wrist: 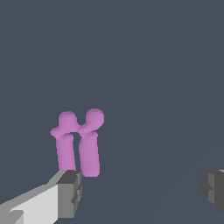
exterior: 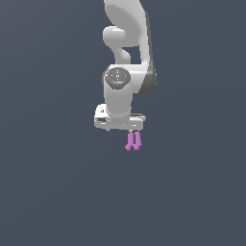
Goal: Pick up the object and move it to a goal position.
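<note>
Wrist view, nearest first: two dark grey fingertip pads (wrist: 70, 192) of the gripper (wrist: 142, 190), set wide apart, one at each lower side of the frame, big empty gap between them. Jaws spread wide, nothing clamped between them. One pad on a white-grey finger body, the other pad only partly in frame.

Just beyond the first pad: the pink-magenta object (wrist: 78, 144), two stubby prongs side by side, rounded knobs at the far ends, joined by a short bridge. Prong bases right against that pad's edge; touching or merely overlapping in view, cannot tell. Well clear of the other pad. Not sitting in the gap between the pads.

Behind the object: plain dark blue-grey background (wrist: 166, 65), featureless, no surface edge visible.

Exterior view: white Franka arm (exterior: 126, 43) coming down from the top of the frame, wrist with dark round joint cap, white-grey gripper (exterior: 120, 129) body horizontal beneath it. Fingers not clearly distinguishable here, too small. Object (exterior: 133, 141) directly below the gripper body, toward the exterior view's right end of it, prongs hanging downward, upper end at the gripper's underside. Whether supported by anything under it, cannot tell; same flat background (exterior: 57, 192) all around. Nothing near the object apart from the gripper; no obstruction visible beside or below it.
</note>
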